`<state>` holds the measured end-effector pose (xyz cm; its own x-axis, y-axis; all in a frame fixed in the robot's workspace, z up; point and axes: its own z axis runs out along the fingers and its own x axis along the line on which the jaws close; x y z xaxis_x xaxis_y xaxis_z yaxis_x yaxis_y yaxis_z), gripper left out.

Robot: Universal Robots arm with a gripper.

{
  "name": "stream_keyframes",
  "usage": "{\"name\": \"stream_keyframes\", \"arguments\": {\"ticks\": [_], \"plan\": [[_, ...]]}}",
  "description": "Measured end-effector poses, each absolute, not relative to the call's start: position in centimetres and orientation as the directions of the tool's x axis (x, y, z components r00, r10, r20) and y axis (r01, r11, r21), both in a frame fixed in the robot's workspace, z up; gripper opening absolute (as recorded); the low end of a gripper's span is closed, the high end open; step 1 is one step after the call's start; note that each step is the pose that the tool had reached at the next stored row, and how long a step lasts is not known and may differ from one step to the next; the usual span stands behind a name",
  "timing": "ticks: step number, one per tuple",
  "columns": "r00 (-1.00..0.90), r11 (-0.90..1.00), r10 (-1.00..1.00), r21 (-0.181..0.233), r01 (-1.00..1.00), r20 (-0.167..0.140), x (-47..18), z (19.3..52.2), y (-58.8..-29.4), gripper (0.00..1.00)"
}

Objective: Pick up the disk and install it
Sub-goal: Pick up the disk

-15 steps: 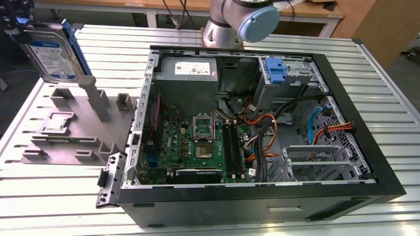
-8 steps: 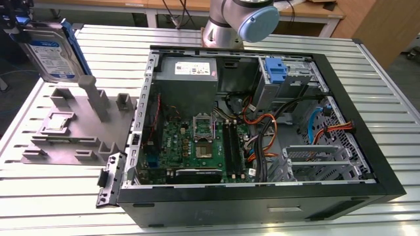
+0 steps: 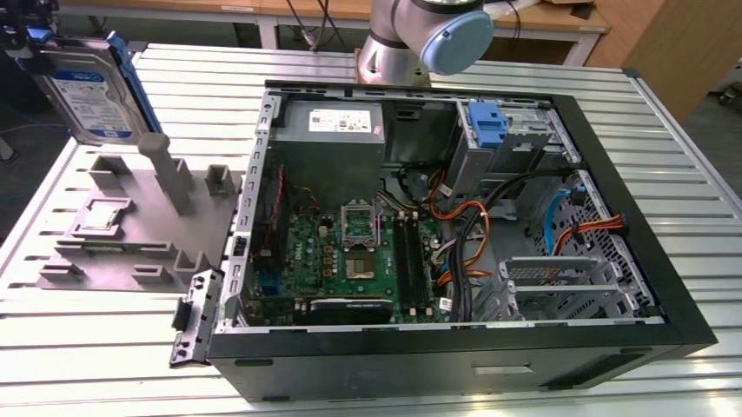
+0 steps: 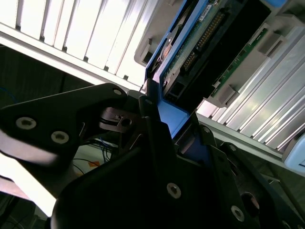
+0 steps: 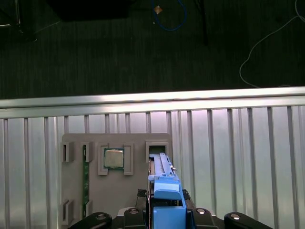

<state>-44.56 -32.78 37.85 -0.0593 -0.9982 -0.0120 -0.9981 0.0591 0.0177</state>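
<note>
Nearest in the exterior view, the open computer case (image 3: 464, 365) lies on its side on the slatted metal counter (image 3: 104, 347). A black plastic strip (image 3: 195, 317) leans at its near corner on the exterior view's left. Inside the case, the green motherboard (image 3: 347, 252) sits toward the exterior view's left and a bare metal drive cage (image 3: 568, 282) toward the right. Orange and black cables (image 3: 464, 234) run between them. Farther in are the grey power supply (image 3: 336, 130) with its white sticker and, to its right, a bare blue clip (image 3: 487, 122) standing in a bay.

On the exterior view's left of the case, the grey fixture (image 3: 128, 226) rests on the counter. A processor chip (image 3: 102, 215) lies flat in one of its pockets, and a tall post (image 3: 162, 174) stands upright toward its far side.

Above the fixture's far end I hold the disk (image 3: 87, 87), with my hand (image 3: 29, 35) clenched on its blue bracket at the upper end. The disk hangs tilted, its white-and-blue label facing the exterior camera. Its lower end is just beside the top of the post, and I cannot tell whether they touch.

In the second wrist view my fingers (image 4: 155, 138) press the blue bracket from both sides, and the drive's circuit-board side shows beyond them. In the first wrist view the bracket runs away from my hand toward an open slot (image 5: 159, 148) in the fixture, next to the chip's pocket.

Farthest back, the arm's base (image 3: 423, 39) stands on the counter behind the case.
</note>
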Motion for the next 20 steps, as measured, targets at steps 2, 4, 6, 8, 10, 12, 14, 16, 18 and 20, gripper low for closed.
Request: {"name": "stream_keyframes", "arguments": {"ticks": [2,4,6,8,10,12,14,16,18,20], "plan": [[-0.059,0.059,-0.998,0.018,-0.998,-0.012,-44.56,37.89,-32.78,0.36],[-0.059,0.059,-0.998,0.018,-0.998,-0.012,-44.56,37.9,-32.78,0.36],[-0.059,0.059,-0.998,0.018,-0.998,-0.012,-44.56,37.96,-32.79,0.36],[-0.059,0.059,-0.998,0.018,-0.998,-0.012,-44.56,38.01,-32.78,0.36],[-0.059,0.059,-0.998,0.018,-0.998,-0.012,-44.56,38.07,-32.78,0.36],[-0.059,0.059,-0.998,0.018,-0.998,-0.012,-44.56,38.11,-32.78,0.36],[-0.059,0.059,-0.998,0.018,-0.998,-0.012,-44.56,38.16,-32.78,0.36],[-0.059,0.059,-0.998,0.018,-0.998,-0.012,-44.56,38.2,-32.78,0.36],[-0.059,0.059,-0.998,0.018,-0.998,-0.012,-44.56,38.45,-32.78,0.36],[-0.059,0.059,-0.998,0.018,-0.998,-0.012,-44.56,38.49,-32.78,0.36]]}}
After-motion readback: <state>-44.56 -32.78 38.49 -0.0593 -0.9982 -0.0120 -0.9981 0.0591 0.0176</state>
